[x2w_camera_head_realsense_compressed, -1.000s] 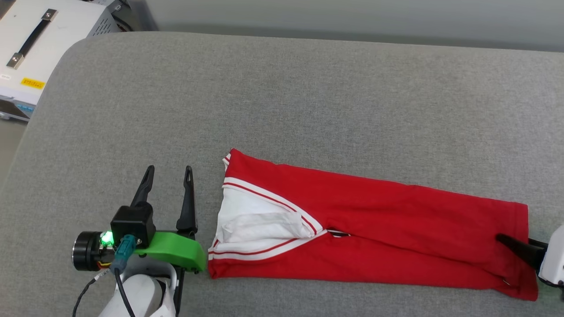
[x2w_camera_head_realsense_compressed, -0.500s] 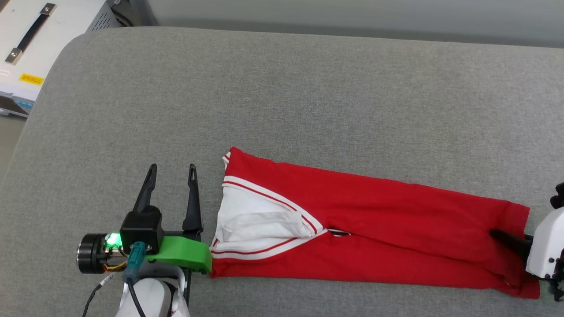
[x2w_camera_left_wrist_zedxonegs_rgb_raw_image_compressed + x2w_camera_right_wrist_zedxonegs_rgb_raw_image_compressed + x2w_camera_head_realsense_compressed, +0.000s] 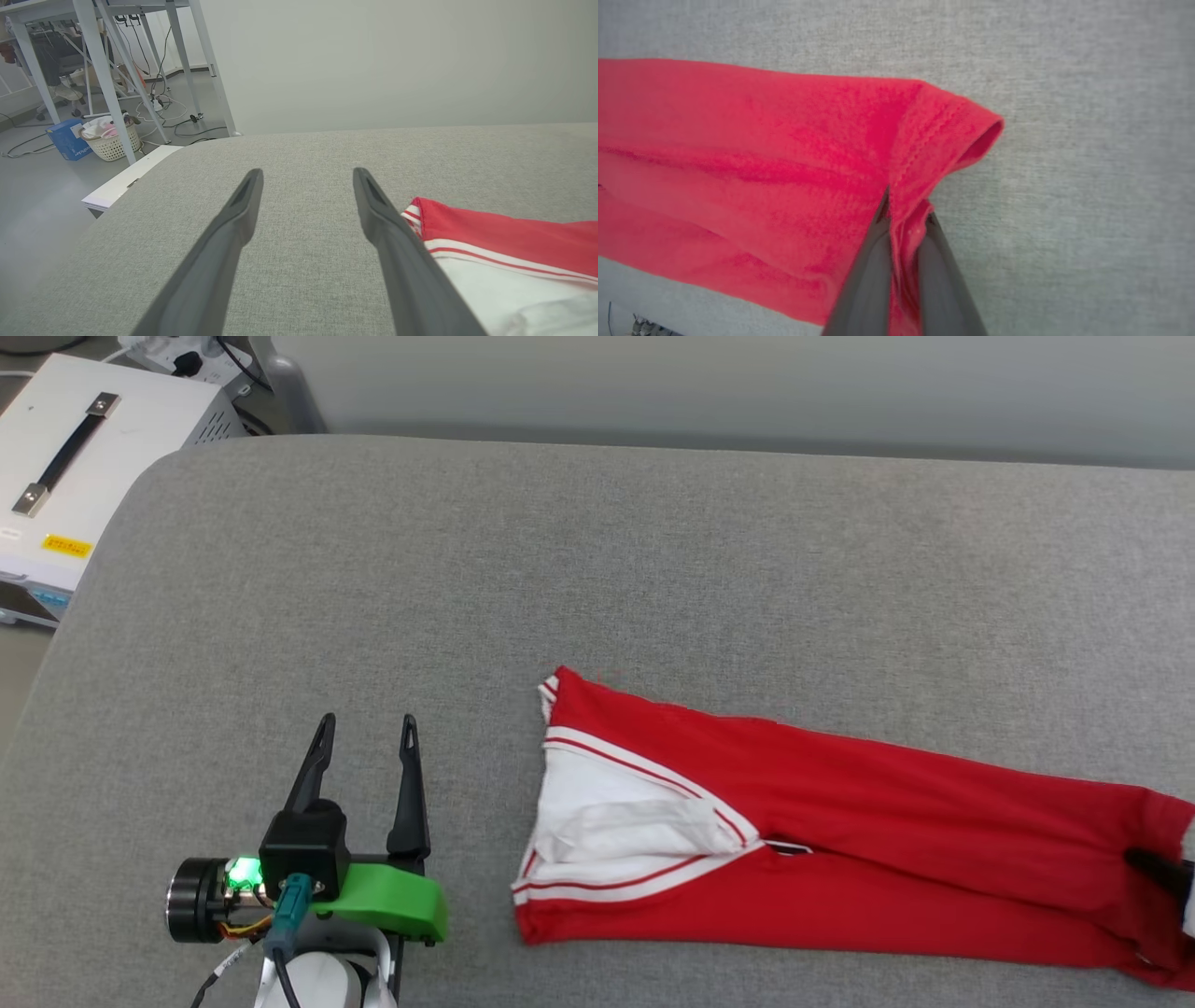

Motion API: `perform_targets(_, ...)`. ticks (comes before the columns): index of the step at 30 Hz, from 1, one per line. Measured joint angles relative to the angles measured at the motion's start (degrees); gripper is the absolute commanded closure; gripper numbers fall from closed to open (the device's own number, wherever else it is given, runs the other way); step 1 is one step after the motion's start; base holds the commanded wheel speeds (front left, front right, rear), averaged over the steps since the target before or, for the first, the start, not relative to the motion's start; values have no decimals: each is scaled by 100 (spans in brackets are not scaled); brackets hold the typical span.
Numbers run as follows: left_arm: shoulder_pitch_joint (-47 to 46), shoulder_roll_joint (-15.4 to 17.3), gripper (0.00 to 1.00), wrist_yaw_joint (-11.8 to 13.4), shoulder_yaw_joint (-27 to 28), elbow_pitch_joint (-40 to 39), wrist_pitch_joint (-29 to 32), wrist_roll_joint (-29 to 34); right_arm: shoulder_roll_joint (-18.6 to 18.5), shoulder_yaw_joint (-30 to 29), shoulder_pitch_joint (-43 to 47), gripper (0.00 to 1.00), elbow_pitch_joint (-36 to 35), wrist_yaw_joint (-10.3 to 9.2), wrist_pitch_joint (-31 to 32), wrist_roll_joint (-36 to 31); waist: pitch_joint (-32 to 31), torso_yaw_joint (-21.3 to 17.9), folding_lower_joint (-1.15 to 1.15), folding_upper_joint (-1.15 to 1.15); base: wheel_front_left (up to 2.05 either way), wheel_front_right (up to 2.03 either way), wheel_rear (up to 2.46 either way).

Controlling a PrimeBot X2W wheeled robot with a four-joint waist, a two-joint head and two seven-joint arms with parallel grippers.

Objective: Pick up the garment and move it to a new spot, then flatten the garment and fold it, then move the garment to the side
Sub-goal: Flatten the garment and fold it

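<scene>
Head: red jersey [image 3: 887, 859] folded lengthwise on grey padded surface [image 3: 560, 569], right of my left gripper [image 3: 367, 721]. Left wrist: fingers [image 3: 224, 242] spread wide, empty, striped trim [image 3: 467, 249] beside one. Right wrist: my right gripper [image 3: 906, 210] pinched tight on the jersey's hem [image 3: 924, 140].

Garment [image 3: 840, 859] dragged rt — clear of L gripper [image 3: 367, 721].

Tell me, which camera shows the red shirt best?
The head view: nearly the whole shirt lies there, folded long. The left wrist view catches its striped white end; the right wrist view, its red hem pinched by the right gripper.
</scene>
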Motion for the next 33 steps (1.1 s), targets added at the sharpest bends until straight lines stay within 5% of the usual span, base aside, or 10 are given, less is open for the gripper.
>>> perform_targets(9, 138, -110, 0, -168, 154, 11, 0, 157, -291, -222, 35, 100, 154, -2, -102, -35, -182, -36, 0, 0, 0, 0, 0)
perform_targets(20, 264, -194, 0, -320, 299, 26, 0, 257, -346, -32, 136, 100, -1374, -4, 223, 68, -301, -81, 0, 0, 0, 0, 0)
perform_targets(33, 252, -318, 0, -425, 319, 40, 0, 359, 369, 861, -728, 100, -2431, -4, 1222, -342, -103, -3, 0, 0, 0, 0, 0)
